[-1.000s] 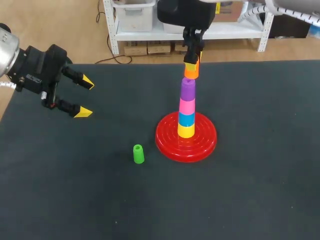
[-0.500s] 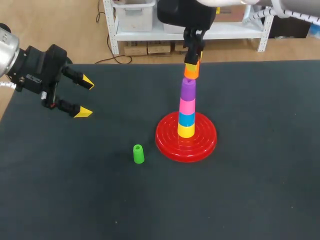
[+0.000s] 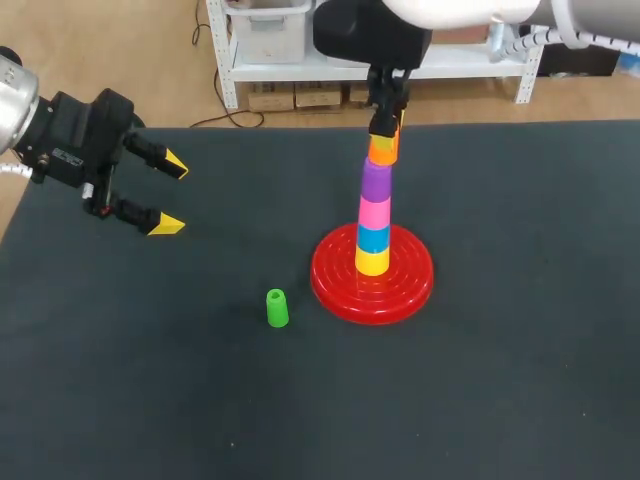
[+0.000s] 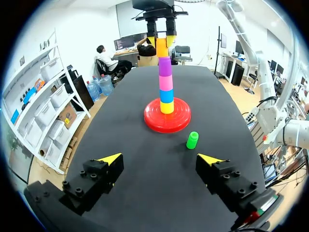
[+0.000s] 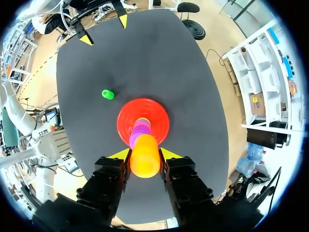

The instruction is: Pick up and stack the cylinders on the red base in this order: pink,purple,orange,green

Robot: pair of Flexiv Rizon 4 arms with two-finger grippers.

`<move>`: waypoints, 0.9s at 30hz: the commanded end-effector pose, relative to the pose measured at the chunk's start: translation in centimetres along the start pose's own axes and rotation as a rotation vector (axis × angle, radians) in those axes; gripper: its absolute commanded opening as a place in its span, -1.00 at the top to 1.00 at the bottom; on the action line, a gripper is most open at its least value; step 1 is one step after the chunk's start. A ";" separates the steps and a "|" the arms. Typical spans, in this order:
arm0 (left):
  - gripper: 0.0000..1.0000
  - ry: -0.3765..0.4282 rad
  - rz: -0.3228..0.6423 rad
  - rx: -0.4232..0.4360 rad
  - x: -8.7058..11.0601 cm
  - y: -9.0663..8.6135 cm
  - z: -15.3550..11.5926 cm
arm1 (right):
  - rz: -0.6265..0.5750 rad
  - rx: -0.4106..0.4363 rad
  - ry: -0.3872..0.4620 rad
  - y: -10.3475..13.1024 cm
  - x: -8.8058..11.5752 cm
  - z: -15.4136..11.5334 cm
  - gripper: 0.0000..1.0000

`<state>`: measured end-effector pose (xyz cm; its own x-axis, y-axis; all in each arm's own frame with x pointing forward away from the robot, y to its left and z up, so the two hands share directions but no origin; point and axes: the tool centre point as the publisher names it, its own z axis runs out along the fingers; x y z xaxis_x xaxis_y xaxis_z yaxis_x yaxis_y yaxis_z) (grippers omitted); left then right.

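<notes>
On the red base (image 3: pixel 405 285) stands a stack of yellow, blue, pink (image 3: pixel 374 212) and purple (image 3: pixel 376 179) cylinders. My right gripper (image 3: pixel 385 125) hangs straight over it, shut on the orange cylinder (image 3: pixel 382 150), which sits on or just above the purple one. In the right wrist view the orange cylinder (image 5: pixel 145 155) fills the gap between the fingers of the right gripper (image 5: pixel 145 155), with the red base (image 5: pixel 159 116) below. The green cylinder (image 3: pixel 277 308) lies on the mat left of the base. My left gripper (image 3: pixel 168 193) stands open at the far left, holding nothing.
The dark mat (image 3: pixel 500 380) covers the whole table. In the left wrist view the green cylinder (image 4: pixel 192 140) lies between the left gripper (image 4: pixel 161 158) and the red base (image 4: pixel 154 118).
The right gripper with the orange cylinder has shifted slightly, without sinking, over the top of the stack. The left arm has not moved.
</notes>
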<state>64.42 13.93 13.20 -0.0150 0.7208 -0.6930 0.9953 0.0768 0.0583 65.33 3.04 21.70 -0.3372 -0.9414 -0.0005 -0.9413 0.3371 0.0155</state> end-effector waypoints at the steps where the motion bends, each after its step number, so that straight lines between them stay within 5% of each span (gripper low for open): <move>1: -1.00 -0.004 0.002 -0.002 0.1 0.0 0.0 | -0.004 0.002 0.004 0.1 -0.3 0.1 1.00; 27: -1.00 -0.004 0.002 -0.002 0.1 0.0 0.0 | 0.001 0.015 -0.002 0.3 -0.2 0.0 1.00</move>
<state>64.42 13.93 13.20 -0.0150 0.7208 -0.6930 0.9953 0.0768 0.0583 65.59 3.62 21.76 -0.3363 -0.9418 0.0061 -0.9417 0.3363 0.0097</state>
